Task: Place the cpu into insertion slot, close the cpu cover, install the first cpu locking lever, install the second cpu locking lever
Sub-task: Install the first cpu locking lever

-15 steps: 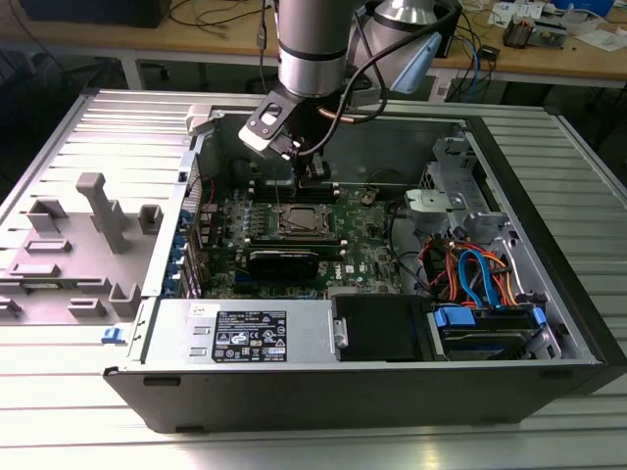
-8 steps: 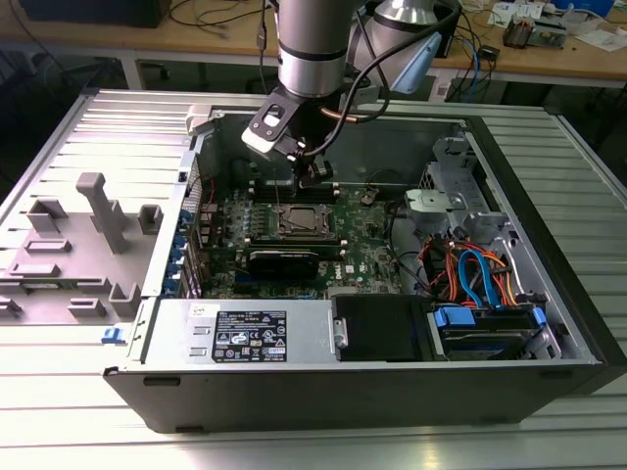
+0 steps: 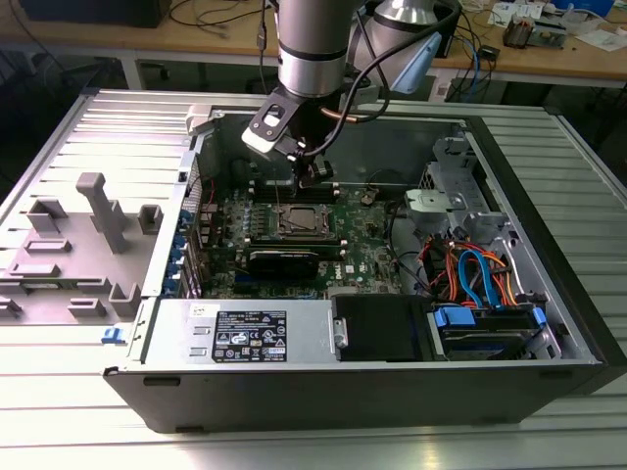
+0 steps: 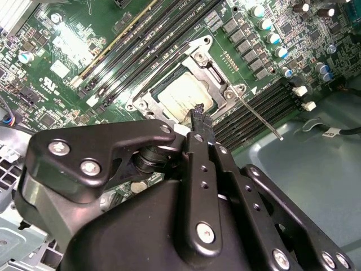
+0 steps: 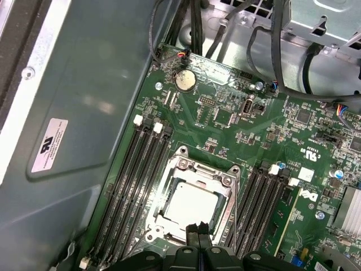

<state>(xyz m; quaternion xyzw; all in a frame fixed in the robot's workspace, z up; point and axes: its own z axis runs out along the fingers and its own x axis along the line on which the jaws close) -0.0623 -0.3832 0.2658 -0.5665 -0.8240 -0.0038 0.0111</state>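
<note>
1. State: the pincer (image 5: 198, 228) is closed, tips together, with nothing between them. It hangs just above one edge of the square, silver-rimmed insertion slot (image 5: 155, 232) on the green motherboard (image 5: 225, 113). In the exterior view the pincer (image 3: 315, 176) is over the socket, inside the open grey computer case (image 3: 549, 294) on the ribbed metal bench (image 3: 294, 446).
2. The small, flat, pale silvery-tan cpu (image 5: 192, 206) sits in the slot. The thin silver frame-plate cpu cover (image 5: 206, 174) looks to lie flat over it, with the chip showing through the window.
3. The thin silver wire locking lever (image 4: 259, 117) slants out across the long black memory slots (image 4: 254, 107) and looks unlatched. I can't make out the state of the other lever.
4. Risk: the rod is thin and springy. A closed tip pushing off-centre could slide off, so the lever snaps back and misses its hook.
5. Risk: a tip that slips could skid onto the cover or the exposed chip face and scratch or load it.
6. Risk: the cover may not be fully seated. Forcing a lever down would then clamp the chip crooked and bend socket contacts.
7. Risk: the white clips (image 5: 138, 119) on the memory slots sit beside the socket, so a wide sweep could snag them.
</note>
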